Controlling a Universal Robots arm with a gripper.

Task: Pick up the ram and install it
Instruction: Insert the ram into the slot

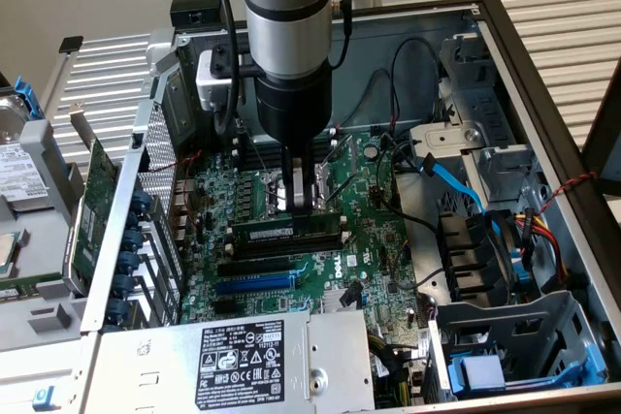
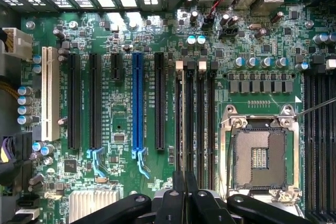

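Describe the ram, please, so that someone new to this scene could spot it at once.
Inside the open computer case, find the green motherboard. Right below the gripper, the ram stands on edge in a slot. Unlike the bare black slots beside it, it is a green stick with a white label.

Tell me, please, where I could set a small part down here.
Bare: the power supply top beside the motherboard, and the slatted surface outside the case wall. Crowded: around the pincer and among the cables by the drive bays.
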